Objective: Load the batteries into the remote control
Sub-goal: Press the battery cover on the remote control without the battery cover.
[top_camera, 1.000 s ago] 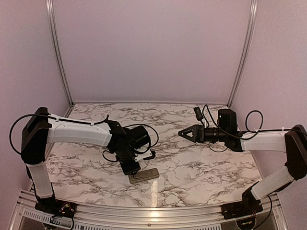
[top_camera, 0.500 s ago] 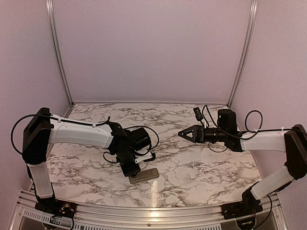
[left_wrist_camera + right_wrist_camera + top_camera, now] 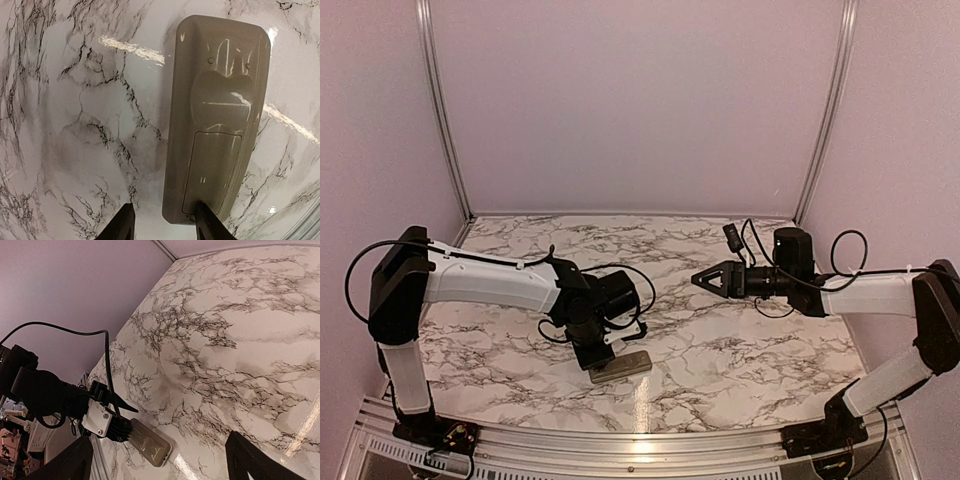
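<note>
Since a second ago the left arm [image 3: 490, 280] has eased slightly rightward, while the remote control [image 3: 620, 366] has not shifted. It lies back-up on the marble table [image 3: 720, 340] close to the front edge, greyish-tan underside showing.

From my station I see the left gripper [image 3: 165, 226] pointing down at the remote's left end. Its jaws stand partly apart and hold nothing: one finger [image 3: 206, 224] overlaps the handset's end, the other [image 3: 122, 226] is over bare marble just beside it.

Farther back, over mid-table, the right gripper [image 3: 705, 279] hangs level and aimed toward the left arm. Its fingers [image 3: 75, 460] are spread wide and empty, well apart from the remote.

Behind both arms are plain lilac walls [image 3: 640, 100].
</note>
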You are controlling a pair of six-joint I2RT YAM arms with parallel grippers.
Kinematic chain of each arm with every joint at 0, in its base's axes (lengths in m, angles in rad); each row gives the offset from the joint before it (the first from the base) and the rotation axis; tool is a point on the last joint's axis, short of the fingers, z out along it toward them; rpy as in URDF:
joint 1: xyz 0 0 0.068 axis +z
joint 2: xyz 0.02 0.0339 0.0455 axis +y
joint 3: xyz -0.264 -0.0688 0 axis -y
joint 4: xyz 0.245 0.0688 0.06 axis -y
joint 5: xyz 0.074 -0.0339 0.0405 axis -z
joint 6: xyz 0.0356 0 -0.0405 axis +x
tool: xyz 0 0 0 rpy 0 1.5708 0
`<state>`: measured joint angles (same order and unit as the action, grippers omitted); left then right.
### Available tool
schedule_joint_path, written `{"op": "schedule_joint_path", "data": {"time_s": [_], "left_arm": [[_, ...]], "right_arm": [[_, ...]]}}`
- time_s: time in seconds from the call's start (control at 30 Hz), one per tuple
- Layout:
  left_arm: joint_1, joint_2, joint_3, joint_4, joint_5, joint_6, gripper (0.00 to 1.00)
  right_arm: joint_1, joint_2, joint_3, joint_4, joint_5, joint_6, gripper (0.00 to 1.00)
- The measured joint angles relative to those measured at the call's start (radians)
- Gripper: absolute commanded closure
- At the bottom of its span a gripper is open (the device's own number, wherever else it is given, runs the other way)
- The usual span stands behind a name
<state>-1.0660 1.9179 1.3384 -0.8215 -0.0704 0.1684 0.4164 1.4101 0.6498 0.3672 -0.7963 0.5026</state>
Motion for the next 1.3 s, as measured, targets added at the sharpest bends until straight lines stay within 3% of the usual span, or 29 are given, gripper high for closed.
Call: {"op": "schedule_joint_path", "data": {"time_s": [0.77, 1.3], "left_arm": [[-0.014, -0.047, -0.066, 0.043, -0.042, -0.023, 0.50], [0.008, -0.050, -0.035, 0.037, -0.087, -0.026, 0.34]], "right_arm": [[0.000, 0.000, 0.000, 0.000, 0.000, 0.002, 0.10], [0.000, 0.004, 0.000, 0.008, -0.004, 0.018, 0.10]]}}
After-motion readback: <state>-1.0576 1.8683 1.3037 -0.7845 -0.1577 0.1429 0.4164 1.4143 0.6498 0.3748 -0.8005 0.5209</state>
